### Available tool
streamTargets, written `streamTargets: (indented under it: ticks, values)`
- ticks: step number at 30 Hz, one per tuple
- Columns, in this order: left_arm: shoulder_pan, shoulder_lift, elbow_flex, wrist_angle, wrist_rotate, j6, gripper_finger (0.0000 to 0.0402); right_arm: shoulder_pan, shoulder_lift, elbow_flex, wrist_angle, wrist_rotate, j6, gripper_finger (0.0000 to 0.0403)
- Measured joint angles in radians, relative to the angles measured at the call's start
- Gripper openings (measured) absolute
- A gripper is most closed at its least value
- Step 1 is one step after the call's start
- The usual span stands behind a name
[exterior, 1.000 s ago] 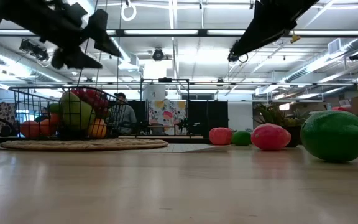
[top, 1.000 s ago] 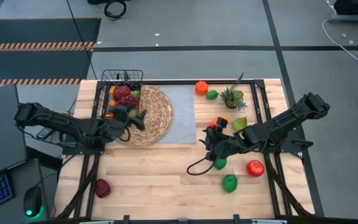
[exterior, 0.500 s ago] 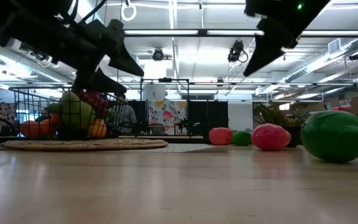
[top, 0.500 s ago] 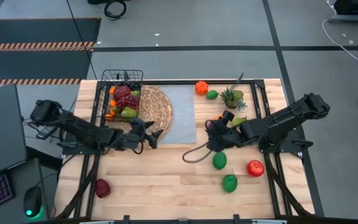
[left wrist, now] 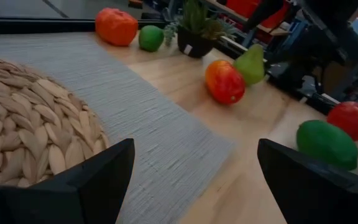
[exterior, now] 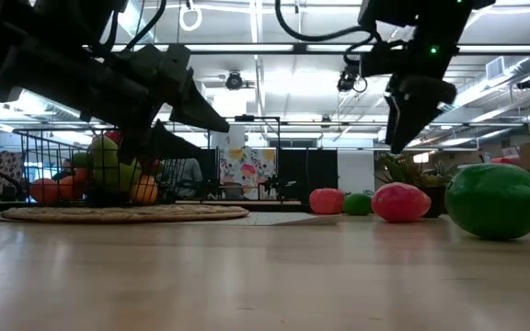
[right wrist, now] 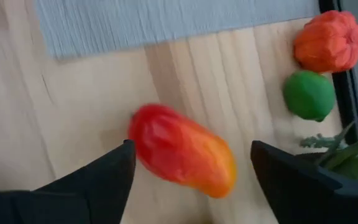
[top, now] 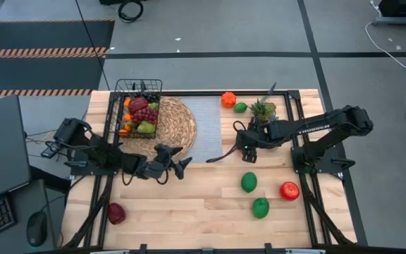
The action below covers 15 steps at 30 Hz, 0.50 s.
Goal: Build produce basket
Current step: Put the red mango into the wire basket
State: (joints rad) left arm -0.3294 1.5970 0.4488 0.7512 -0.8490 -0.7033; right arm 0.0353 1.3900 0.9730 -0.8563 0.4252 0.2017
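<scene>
Both arms have swung since a second ago: the right gripper (top: 247, 148) has come down lower over the table toward the potted plant (top: 263, 110), and the left gripper (top: 177, 166) has pulled away from the basket (top: 138, 107) to just past the round mat's (top: 171, 127) near edge.

Right gripper: fingers spread wide, nothing between them. Directly below it in its wrist view lies an orange-red mango (right wrist: 182, 159), loose on the wood. Beyond that, an orange (right wrist: 329, 41), a lime (right wrist: 309, 94) and the plant's leaves. A pear (left wrist: 250, 63) sits just beside the mango.

Left gripper: fingers also apart, empty, hanging at the mat's near edge.

Basket sits on the mat's far-left part, already holding grapes, a pear and oranges. Two green fruits (top: 249, 182) and a red apple (top: 289, 190) lie loose on the right side; one dark red fruit (top: 115, 212) lies near the left front corner.
</scene>
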Motion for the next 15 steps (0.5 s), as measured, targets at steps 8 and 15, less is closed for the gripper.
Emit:
streamTargets:
  ticks: [8, 15]
  values:
    - [0.002, 0.0, 0.0, 0.02, 0.0, 0.017, 0.0345, -0.053, 0.017, -0.087, 0.033, -0.005, -0.202, 0.0372]
    - [0.002, 0.0, 0.0, 0.03, 0.0, 0.042, 0.0345, -0.064, 0.017, -0.222, 0.249, -0.035, -0.363, 0.0382]
